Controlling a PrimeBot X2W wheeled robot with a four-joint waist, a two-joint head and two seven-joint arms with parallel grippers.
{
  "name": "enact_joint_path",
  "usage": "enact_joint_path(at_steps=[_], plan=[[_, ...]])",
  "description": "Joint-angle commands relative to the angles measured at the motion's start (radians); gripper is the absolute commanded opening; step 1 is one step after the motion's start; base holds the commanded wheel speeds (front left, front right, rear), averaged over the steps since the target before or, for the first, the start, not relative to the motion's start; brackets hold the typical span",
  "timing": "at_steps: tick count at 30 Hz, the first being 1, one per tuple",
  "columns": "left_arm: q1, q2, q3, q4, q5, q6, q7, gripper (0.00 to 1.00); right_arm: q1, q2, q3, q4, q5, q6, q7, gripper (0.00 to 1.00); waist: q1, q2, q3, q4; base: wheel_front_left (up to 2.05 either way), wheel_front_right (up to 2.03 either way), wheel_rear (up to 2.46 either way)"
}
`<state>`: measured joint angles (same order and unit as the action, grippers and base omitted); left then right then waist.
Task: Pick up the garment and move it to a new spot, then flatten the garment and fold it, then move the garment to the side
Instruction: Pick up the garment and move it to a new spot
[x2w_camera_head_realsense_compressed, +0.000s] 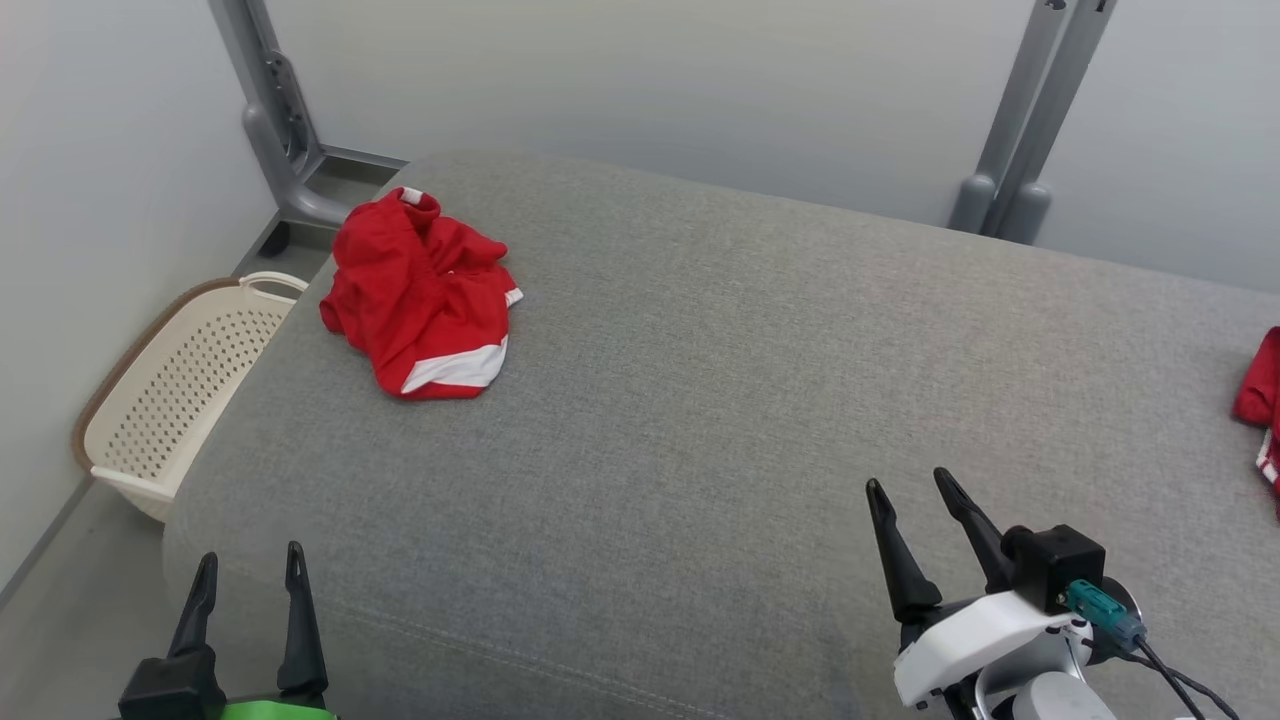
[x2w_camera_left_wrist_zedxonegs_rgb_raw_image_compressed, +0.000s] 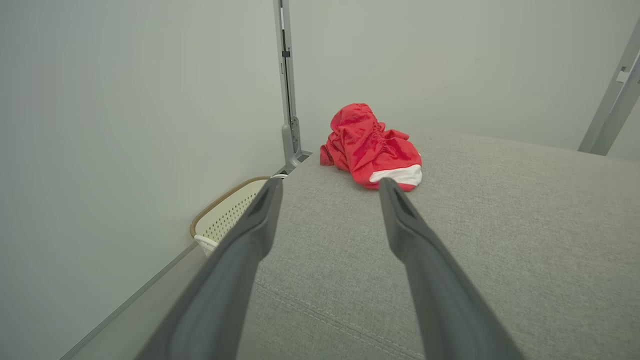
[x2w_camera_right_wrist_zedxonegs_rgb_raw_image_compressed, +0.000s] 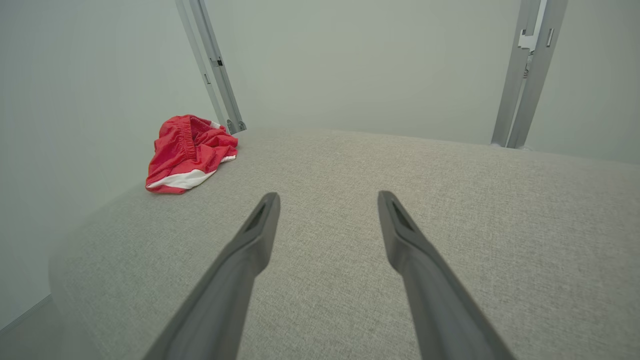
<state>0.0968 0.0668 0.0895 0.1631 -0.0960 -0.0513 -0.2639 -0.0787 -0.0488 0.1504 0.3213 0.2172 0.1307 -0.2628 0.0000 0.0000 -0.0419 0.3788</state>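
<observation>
A crumpled red garment (x2w_camera_head_realsense_compressed: 420, 295) with white trim lies in a heap near the far left corner of the grey cushioned surface (x2w_camera_head_realsense_compressed: 700, 400). The left wrist view has the garment (x2w_camera_left_wrist_zedxonegs_rgb_raw_image_compressed: 372, 147) straight ahead beyond the fingertips, and in the right wrist view the garment (x2w_camera_right_wrist_zedxonegs_rgb_raw_image_compressed: 187, 152) sits far off to the left. My left gripper (x2w_camera_head_realsense_compressed: 250, 562) hovers at the near left edge, open and empty. Over the near right part of the surface my right gripper (x2w_camera_head_realsense_compressed: 912, 482) is open too, with nothing between its fingers. Both grippers are well short of the garment.
A cream perforated laundry basket (x2w_camera_head_realsense_compressed: 175, 385) stands on the floor left of the surface. Another red piece of cloth (x2w_camera_head_realsense_compressed: 1262, 400) shows at the right edge. Grey metal frame posts (x2w_camera_head_realsense_compressed: 275, 120) (x2w_camera_head_realsense_compressed: 1030, 120) rise behind the surface, against pale walls.
</observation>
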Motion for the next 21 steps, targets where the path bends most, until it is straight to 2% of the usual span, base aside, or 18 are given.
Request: enact_joint_path(at_steps=[1,9,21], plan=[[0.014,0.006,-0.001,0.000,0.006,0.008,0.000,1.00,-0.008,-0.003,0.006,0.005,0.005,0.000,-0.003,1.00,0.0000,0.0000,-0.009,0.042,0.00,0.00,0.00],[0.021,0.012,-0.005,-0.002,0.008,0.014,0.000,1.00,-0.008,-0.004,0.026,0.012,0.017,0.000,-0.003,1.00,0.0000,0.0000,-0.021,0.086,0.00,0.00,0.00],[0.037,0.019,0.009,-0.021,-0.008,0.025,0.000,1.00,-0.036,-0.004,0.055,0.029,0.027,0.000,-0.003,1.00,0.0000,0.0000,-0.016,0.098,0.00,0.00,0.00]])
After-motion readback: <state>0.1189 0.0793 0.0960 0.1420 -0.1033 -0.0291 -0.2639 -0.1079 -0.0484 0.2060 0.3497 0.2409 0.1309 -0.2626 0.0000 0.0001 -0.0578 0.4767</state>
